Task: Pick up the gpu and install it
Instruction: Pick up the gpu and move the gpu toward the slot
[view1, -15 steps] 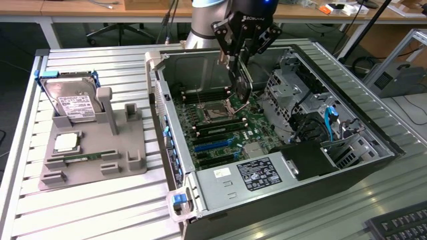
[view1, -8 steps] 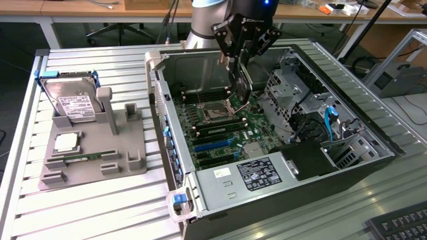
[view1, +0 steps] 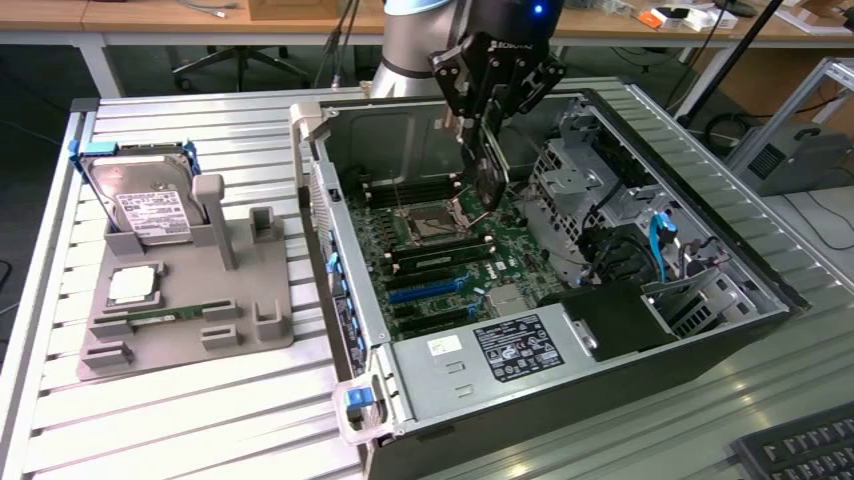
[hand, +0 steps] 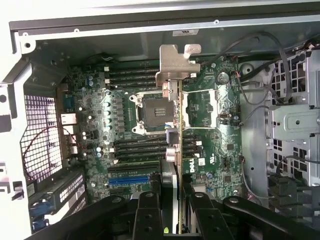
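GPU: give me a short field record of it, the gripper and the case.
gpu: held on edge, silver bracket at one end
gripper: shut on the gpu
place: over the motherboard inside the open case, by the CPU socket
installed: no, not seated in a slot

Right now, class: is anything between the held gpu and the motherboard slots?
Nothing visible. The claw holds the gpu edge-on inside the open case, above the motherboard, with only air down to the slots.
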